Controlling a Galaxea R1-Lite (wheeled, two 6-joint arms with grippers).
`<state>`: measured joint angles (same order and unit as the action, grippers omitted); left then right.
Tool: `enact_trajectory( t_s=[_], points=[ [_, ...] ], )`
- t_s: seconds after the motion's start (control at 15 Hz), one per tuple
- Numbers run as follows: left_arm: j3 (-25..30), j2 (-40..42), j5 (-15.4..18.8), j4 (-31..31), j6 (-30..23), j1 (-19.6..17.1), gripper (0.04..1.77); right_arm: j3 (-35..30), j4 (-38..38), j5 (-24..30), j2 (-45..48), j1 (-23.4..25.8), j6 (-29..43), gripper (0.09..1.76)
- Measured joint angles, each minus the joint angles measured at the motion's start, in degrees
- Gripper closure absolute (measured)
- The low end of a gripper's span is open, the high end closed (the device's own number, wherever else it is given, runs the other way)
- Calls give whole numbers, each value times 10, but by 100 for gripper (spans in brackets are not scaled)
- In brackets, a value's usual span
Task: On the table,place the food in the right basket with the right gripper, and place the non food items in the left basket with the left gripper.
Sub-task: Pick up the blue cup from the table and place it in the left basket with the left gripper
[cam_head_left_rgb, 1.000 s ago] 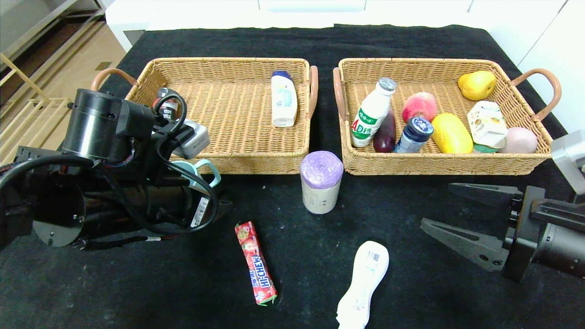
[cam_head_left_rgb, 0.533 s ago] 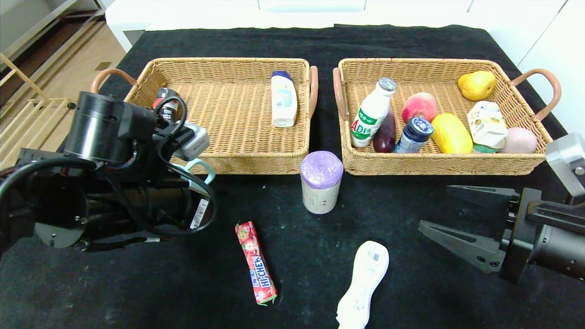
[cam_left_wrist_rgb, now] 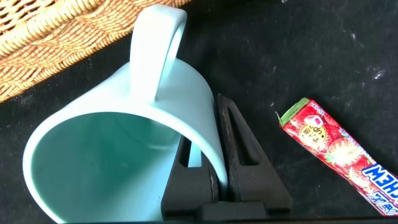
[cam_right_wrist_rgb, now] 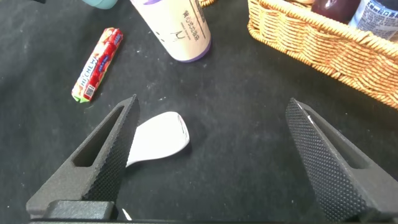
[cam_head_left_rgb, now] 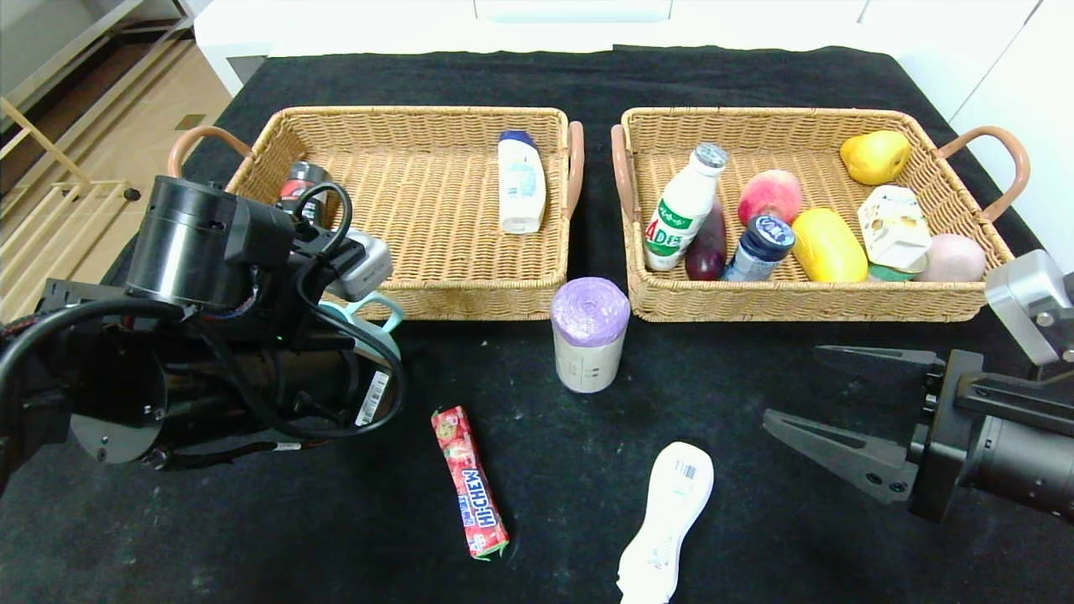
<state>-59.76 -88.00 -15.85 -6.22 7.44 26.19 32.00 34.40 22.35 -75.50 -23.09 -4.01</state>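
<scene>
My left gripper (cam_left_wrist_rgb: 214, 109) is shut on the wall of the teal mug (cam_left_wrist_rgb: 118, 143), one finger inside and one outside. It sits just in front of the left basket (cam_head_left_rgb: 436, 304). In the head view the arm hides most of the mug (cam_head_left_rgb: 382, 312). On the black table lie the red Hi-Chew stick (cam_head_left_rgb: 470, 482), the beige roll with purple top (cam_head_left_rgb: 590, 334), standing upright, and the slim white bottle (cam_head_left_rgb: 667, 520). My right gripper (cam_head_left_rgb: 793, 383) hovers open at the right, the white bottle (cam_right_wrist_rgb: 158, 138) beside one finger. The right basket (cam_head_left_rgb: 805, 307) holds the milk bottle (cam_head_left_rgb: 684, 208), blue-lidded jar (cam_head_left_rgb: 759, 246) and carton (cam_head_left_rgb: 894, 225).
The left basket holds a white bottle with a blue cap (cam_head_left_rgb: 520, 180) and a dark can (cam_head_left_rgb: 302, 183). Fruit fills the rest of the right basket, including a pear (cam_head_left_rgb: 875, 156) and a peach (cam_head_left_rgb: 770, 195). The table's left edge drops to the floor.
My left gripper has closed on the mug's wall and shifted a little with it. My right gripper has crept slightly toward the table's front and left, still open.
</scene>
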Motion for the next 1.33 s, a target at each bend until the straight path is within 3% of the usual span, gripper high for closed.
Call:
enact_trajectory(
  t_s=[0.47,1.07,1.33],
  points=[
    [24,33,2,-6,-1,10,162,-1,0,0,-4,-3,1,14],
    [50,185,-7,-5,-40,24,163,0,-1,1,-6,-3,2,14],
    [19,204,35,2,-45,-11,163,0,-1,1,-6,-4,2,14]
  ],
)
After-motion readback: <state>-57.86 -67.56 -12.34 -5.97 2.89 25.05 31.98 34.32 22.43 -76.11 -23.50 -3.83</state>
